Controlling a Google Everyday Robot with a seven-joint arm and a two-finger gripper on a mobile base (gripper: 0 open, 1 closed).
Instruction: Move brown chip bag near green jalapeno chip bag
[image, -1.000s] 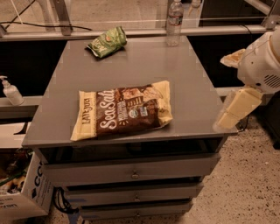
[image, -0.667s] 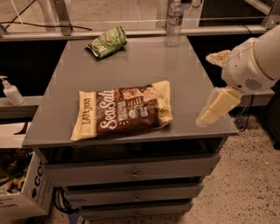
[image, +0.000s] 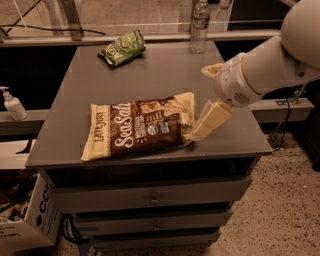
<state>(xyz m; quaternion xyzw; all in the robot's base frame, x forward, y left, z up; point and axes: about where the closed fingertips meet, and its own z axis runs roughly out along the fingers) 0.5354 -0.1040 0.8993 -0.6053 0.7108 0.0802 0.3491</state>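
Note:
The brown chip bag (image: 140, 128) lies flat near the front edge of the grey cabinet top (image: 165, 75), with its cream ends to the left and right. The green jalapeno chip bag (image: 122, 47) lies at the back left of the top, far from the brown bag. My gripper (image: 200, 102) is open at the brown bag's right end. Its lower finger (image: 209, 120) points down and reaches the bag's right edge. Its upper finger (image: 212, 70) is further back over the top. It holds nothing.
A clear water bottle (image: 200, 22) stands at the back edge, right of the green bag. A soap dispenser (image: 12, 104) sits on a ledge to the left. A cardboard box (image: 27, 220) is on the floor at the lower left. Drawers (image: 150, 197) are below the top.
My arm has moved left from beyond the cabinet's right edge to over the top. The gripper now reaches the brown bag's right end. The bags have not moved.

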